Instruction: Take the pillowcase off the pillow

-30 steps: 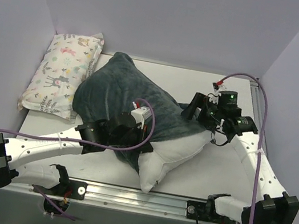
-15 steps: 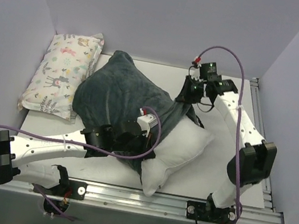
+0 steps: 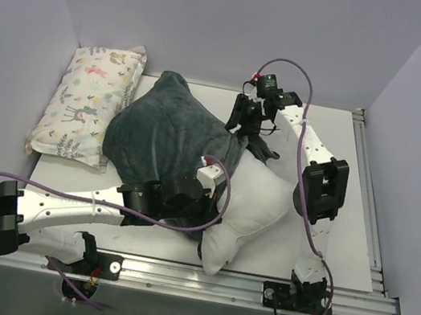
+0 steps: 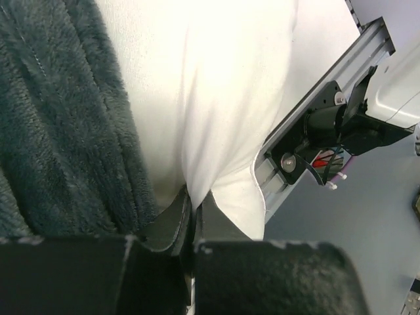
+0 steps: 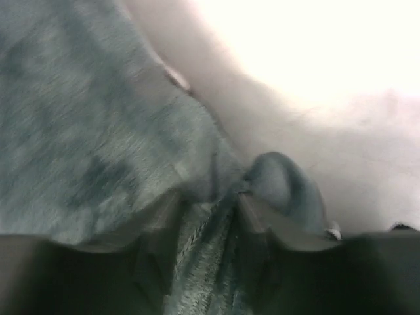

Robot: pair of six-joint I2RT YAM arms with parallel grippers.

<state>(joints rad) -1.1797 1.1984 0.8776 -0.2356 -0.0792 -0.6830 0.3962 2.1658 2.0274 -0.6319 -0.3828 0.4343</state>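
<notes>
The dark grey-teal plush pillowcase (image 3: 165, 137) covers the far left part of the white pillow (image 3: 255, 202), whose near right half sticks out bare. My left gripper (image 3: 203, 209) is shut on a fold of the white pillow (image 4: 216, 118) beside the plush edge (image 4: 59, 131). My right gripper (image 3: 244, 131) is partly open at the pillowcase's hem (image 5: 210, 216) at the far right, with plush fabric (image 5: 85, 118) bunched between its fingers. No zebra stripes show.
A small pastel animal-print pillow (image 3: 89, 103) lies at the far left against the wall. The aluminium rail (image 3: 253, 283) runs along the table's near edge; it also shows in the left wrist view (image 4: 315, 98).
My right gripper has moved back and to the left, pulling the pillowcase edge off the pillow; more white pillow shows. My left gripper has shifted slightly right, holding the pillow.
</notes>
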